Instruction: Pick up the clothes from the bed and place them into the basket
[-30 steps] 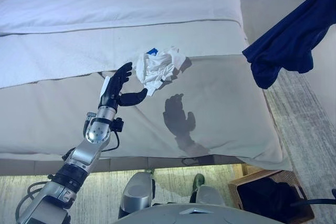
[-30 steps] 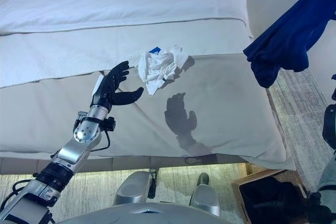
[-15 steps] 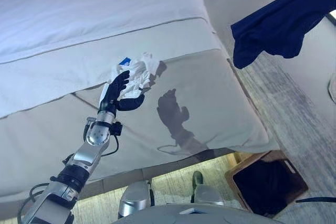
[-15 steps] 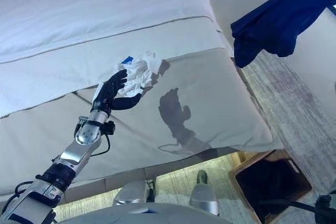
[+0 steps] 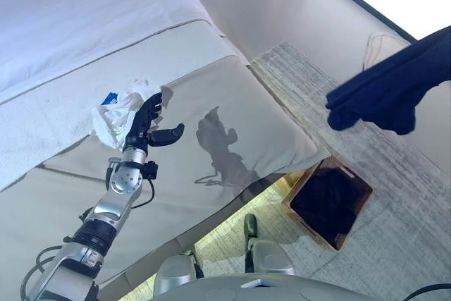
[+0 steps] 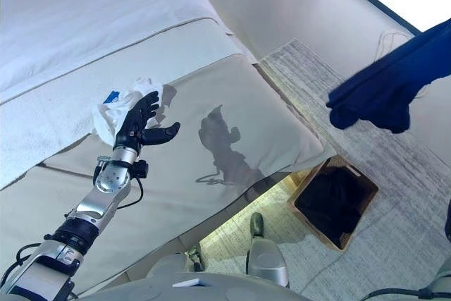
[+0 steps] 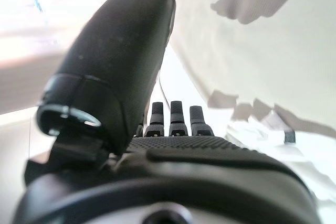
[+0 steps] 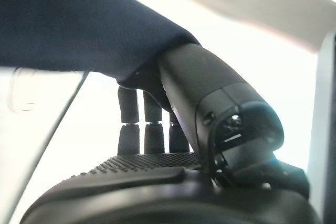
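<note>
Fingers of left robot hand spread at white garment; right robot hand pinches blue garment.

Left hand hovered over bed, fingers straight, thumb spread toward bed's foot. Fingertips overlapped edge of crumpled white garment; contact could not be told. White garment lay on grey cover near white sheet band, small blue patch at its far side. Dark blue garment hung in air at right edge, above rug; right hand itself out of frame. Brown basket stood on rug beside bed corner, dark cloth already inside.
</note>
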